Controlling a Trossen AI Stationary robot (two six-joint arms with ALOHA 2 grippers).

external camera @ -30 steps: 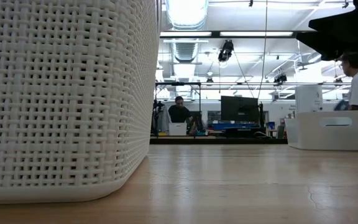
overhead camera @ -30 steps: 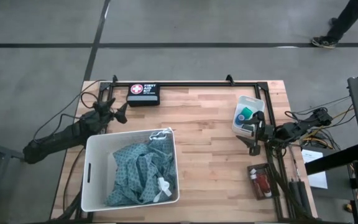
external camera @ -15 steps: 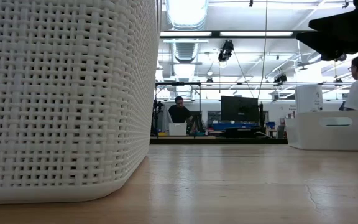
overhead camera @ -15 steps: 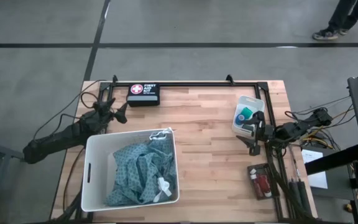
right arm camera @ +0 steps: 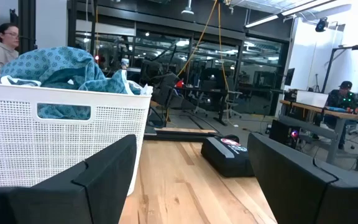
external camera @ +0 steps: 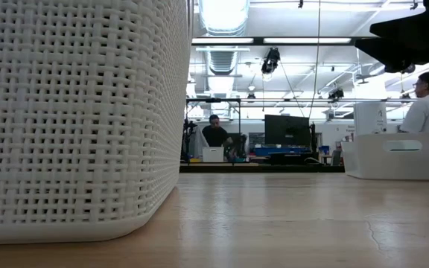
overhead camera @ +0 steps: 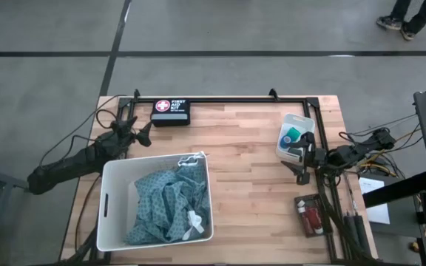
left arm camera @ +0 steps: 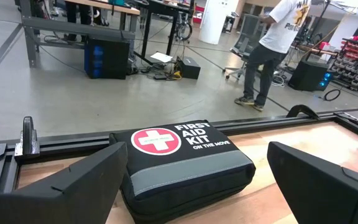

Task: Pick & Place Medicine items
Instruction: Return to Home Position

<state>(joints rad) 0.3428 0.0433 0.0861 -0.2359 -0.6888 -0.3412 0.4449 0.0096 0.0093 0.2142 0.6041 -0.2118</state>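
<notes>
**Operator:** If the step in hand is the return to home, what should be verified first?

**Technician:** Verify both pincers. The left gripper [overhead camera: 140, 131] sits near the first aid kit [overhead camera: 171, 111], by the table's [overhead camera: 242, 185] left edge. Its fingers are spread, with nothing between them. The right gripper [overhead camera: 299, 164] is just beside the small white bin [overhead camera: 287, 124] and is likewise spread and empty. On that evidence, no item should be carried along.

**Operator:** Where are the medicine items?

**Technician:** The teal-green roll [overhead camera: 293, 134] lies in the small white bin. The red bottles [overhead camera: 311, 217] lie in the black bin [overhead camera: 302, 201] near the table's right edge. Their count cannot be read from above, and the blue piece lies beside the teal-green roll. The patterned cloths [overhead camera: 165, 203] fill the big white bin [overhead camera: 109, 199].

**Operator:** What is the main hazard?

**Technician:** The main hazard is the right gripper's closeness to the small white bin. Draw the gripper away from the bin wall before any swing, so the bin is not nudged. On the left, keep clear of the big white bin's rim and the kit. Move slowly. Both arms look close to rest, so only small corrections should be needed.
</notes>
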